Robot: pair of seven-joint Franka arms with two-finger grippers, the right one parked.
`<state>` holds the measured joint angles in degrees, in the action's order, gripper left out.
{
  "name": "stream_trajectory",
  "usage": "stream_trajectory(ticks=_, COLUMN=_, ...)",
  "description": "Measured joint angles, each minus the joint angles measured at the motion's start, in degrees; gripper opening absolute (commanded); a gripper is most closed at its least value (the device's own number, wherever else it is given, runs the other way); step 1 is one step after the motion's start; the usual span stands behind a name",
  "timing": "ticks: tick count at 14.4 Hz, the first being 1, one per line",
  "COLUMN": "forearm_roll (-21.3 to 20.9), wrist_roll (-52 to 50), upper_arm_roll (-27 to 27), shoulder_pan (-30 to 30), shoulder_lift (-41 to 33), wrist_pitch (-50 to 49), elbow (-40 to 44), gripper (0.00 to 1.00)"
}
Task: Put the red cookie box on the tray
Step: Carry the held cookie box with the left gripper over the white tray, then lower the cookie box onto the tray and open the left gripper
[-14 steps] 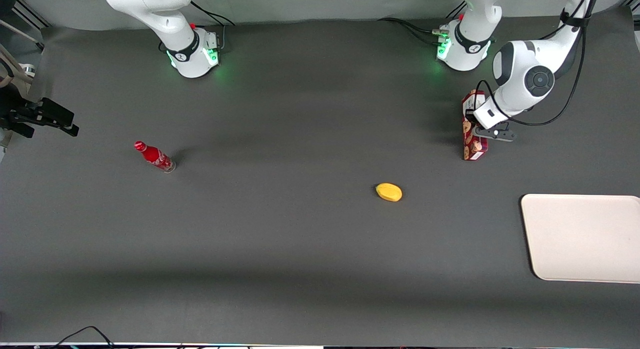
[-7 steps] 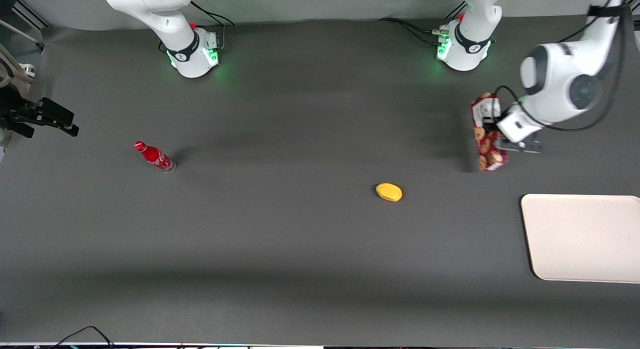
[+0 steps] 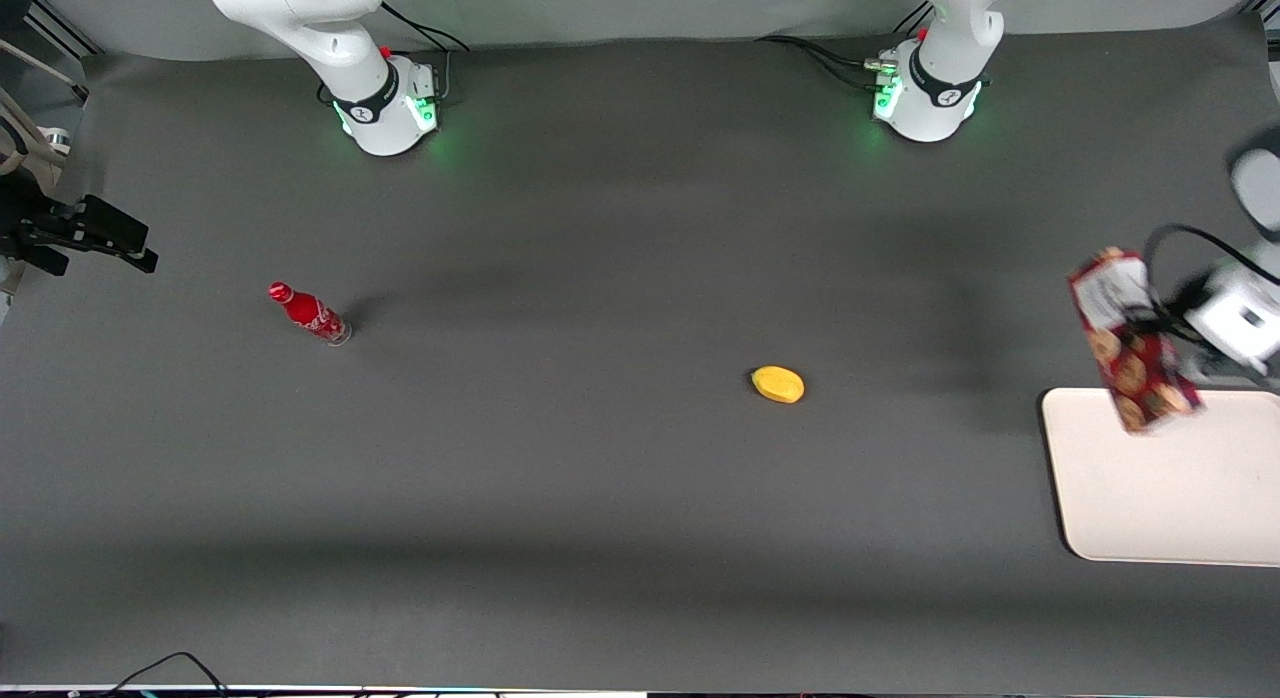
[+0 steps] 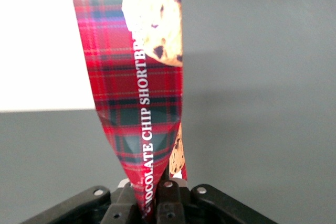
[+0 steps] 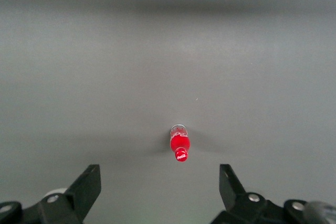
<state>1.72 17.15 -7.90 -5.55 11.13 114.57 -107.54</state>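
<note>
Clamped between the fingers of the gripper [image 4: 155,203] is the red cookie box [image 3: 1132,340], whose plaid carton is visibly pinched and creased where the jaws are closed around its middle. In the front view the gripper [image 3: 1165,323] is seen near the working arm's end of the bench, with the box held in the air, tilted, its white label panel uppermost and its lower end hanging over the corner of the tray [image 3: 1160,498] that lies farthest from the front camera. Whether the box touches the tray cannot be told.

On the carton [image 4: 142,93] the white words "CHOCOLATE CHIP SHORTBR" are read along its length, the rest being covered by a printed cookie; the tartan is dark red with green and blue lines.

Going from the parked arm's end of the bench, a small red bottle [image 3: 308,313] with white lettering too small to read is found standing on the dark mat, then a yellow fruit-like object [image 3: 778,384] near the middle, then the tray at the working arm's edge.

Compared with half a second earlier, the box has been carried from a spot near the working arm's base toward the tray and nearer the front camera, and it is tilted more strongly. The bottle, yellow object and tray are unchanged.
</note>
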Motion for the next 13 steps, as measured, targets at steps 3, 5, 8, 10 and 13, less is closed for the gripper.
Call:
stream_trajectory(ticks=3, forearm_roll=0.08, wrist_roll=6.32, upper_arm_roll=-4.35, shoulder_pan=-0.82, shoulder_lift=12.74, wrist_pitch=0.34, elbow=15.17, gripper=0.00)
stream_trajectory(ticks=5, forearm_roll=0.10, wrist_roll=9.73, upper_arm_roll=-5.97, shoulder_pan=-2.25, shoulder_lift=19.78, wrist_pitch=2.12, elbow=23.81, gripper=0.00)
stream_trajectory(ticks=8, forearm_roll=0.11, wrist_roll=16.10, upper_arm_roll=-8.45, shoulder_pan=-4.10, shoulder_lift=27.92, wrist_pitch=8.55, elbow=33.87, gripper=0.00)
stream_trajectory(ticks=10, forearm_roll=0.12, wrist_roll=21.58, upper_arm_roll=-8.97, shoulder_pan=-6.19, shoulder_lift=31.47, wrist_pitch=14.90, elbow=36.30, gripper=0.00)
stream_trajectory(ticks=13, forearm_roll=3.35, wrist_roll=25.45, upper_arm_roll=-9.12, shoulder_pan=-10.03, shoulder_lift=35.96, wrist_pitch=15.53, elbow=38.85, gripper=0.00)
